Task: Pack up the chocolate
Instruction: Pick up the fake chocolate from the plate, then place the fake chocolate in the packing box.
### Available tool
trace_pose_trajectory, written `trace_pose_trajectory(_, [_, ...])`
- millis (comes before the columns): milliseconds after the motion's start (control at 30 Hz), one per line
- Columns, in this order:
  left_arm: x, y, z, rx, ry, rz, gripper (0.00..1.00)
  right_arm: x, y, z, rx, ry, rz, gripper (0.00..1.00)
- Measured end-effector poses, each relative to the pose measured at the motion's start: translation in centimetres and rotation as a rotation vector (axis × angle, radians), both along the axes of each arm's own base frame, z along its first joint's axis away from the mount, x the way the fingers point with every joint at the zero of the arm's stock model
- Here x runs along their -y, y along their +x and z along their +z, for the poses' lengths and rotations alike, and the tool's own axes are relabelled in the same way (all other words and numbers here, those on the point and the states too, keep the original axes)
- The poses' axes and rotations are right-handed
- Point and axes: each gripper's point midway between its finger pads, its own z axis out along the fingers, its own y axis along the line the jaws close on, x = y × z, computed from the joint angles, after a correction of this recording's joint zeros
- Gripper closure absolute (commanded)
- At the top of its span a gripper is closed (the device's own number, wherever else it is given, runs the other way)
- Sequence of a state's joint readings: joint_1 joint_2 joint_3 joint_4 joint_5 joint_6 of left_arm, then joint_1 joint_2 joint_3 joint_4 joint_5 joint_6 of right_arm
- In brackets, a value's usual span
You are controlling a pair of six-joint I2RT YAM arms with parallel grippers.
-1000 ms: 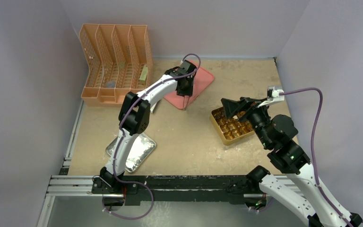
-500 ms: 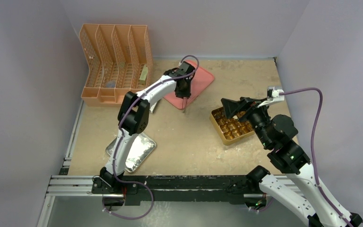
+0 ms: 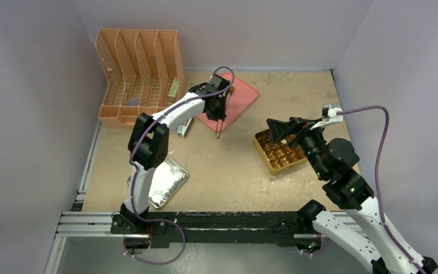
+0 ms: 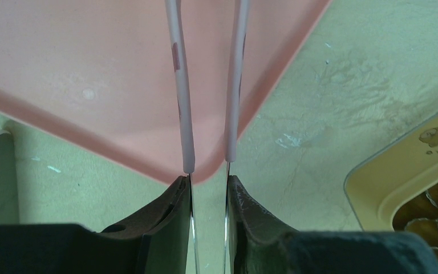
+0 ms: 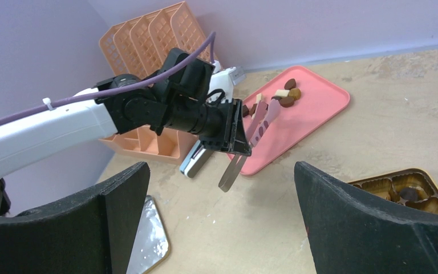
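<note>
Foil tray [image 3: 162,182]: silver, flat on the table [image 3: 228,171] at the near left, partly hidden by the left arm rising over it
Right gripper [image 3: 288,125]: raised over the near right of the table above the gold box, jaws spread as wide as they go, with nothing between them
Gold box [image 3: 262,151]: open, gridded into cells, set at an angle on the right half of the table
Dark piece [image 5: 412,193]: one brown chocolate sits in a box cell, seen from the right wrist view; the cells next to it show gold liner
Left gripper [image 4: 209,181]: in the air at the near corner of the pink tray, fingers pinched onto the tongs' thin metal strips and holding them clear of the table
Tongs [image 4: 183,114]: two pink arms a narrow gap apart reach out over the tray, with nothing between them where they show; the bare metal end points down toward the table
White device [image 5: 197,160]: flat on the table just beside the tray's left edge, between tray and rack
Pink tray [image 3: 242,101]: set diagonally at mid-table toward the back, its near part bare
Chocolate [image 5: 288,97]: loose on the tray, with a small cluster of dark brown, reddish-brown and cream pieces at the far end; a few more lie by the tongs' pink ends, and whether they touch cannot be told
Orange rack [image 3: 140,74]: slotted mesh, far left, against the back wall
</note>
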State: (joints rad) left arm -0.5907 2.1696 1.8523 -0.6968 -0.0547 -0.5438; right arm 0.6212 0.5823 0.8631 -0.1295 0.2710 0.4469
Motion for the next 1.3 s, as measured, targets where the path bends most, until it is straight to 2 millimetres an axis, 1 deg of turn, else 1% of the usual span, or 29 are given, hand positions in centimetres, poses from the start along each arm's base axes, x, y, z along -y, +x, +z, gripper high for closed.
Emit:
trace_pose_trajectory(167, [0.2,-1.0,1.4,0.004,-0.047,-0.005,0.75,0.0,0.0,0.0,0.000,0.001,0.000,0.01])
trace_pose_trajectory(300, [0.8,-1.9,3.3,0.026,-0.084,-0.025,0.75,0.0,0.0,0.0,0.000,0.000,0.000,0.01])
trace_pose_trajectory(433, [2.5,-2.8,5.6,0.069,-0.124,-0.065,0.75,0.0,0.0,0.0,-0.001,0.000,0.000,0.01])
trace_pose_trajectory(533, [3.9,-4.5,6.8,0.082,-0.158,-0.113,0.75,0.0,0.0,0.0,-0.001,-0.001,0.000,0.01])
trace_pose_trajectory(600, [5.0,-5.9,7.4,0.078,-0.180,-0.154,0.75,0.1,-0.1,-0.1,-0.004,-0.003,-0.001,0.01])
trace_pose_trajectory(800, [8.1,-9.9,7.8,0.055,-0.211,-0.263,0.75,0.5,-0.2,-0.3,-0.007,-0.011,-0.013,0.01])
trace_pose_trajectory(900, [9.5,-11.9,7.6,0.037,-0.223,-0.316,0.75,1.0,-0.4,-0.4,-0.007,-0.022,-0.033,0.01])
trace_pose_trajectory(967, [10.1,-13.0,7.2,0.025,-0.226,-0.339,0.75,1.3,-0.4,-0.5,-0.008,-0.031,-0.043,0.01])
trace_pose_trajectory(1133, [11.2,-14.9,6.6,-0.003,-0.238,-0.366,0.75,1.8,-0.5,-0.5,-0.005,-0.038,-0.060,0.01])
trace_pose_trajectory(1300, [12.8,-16.1,7.0,0.001,-0.273,-0.398,0.74,1.9,-0.6,-0.2,-0.002,-0.038,-0.062,0.01])
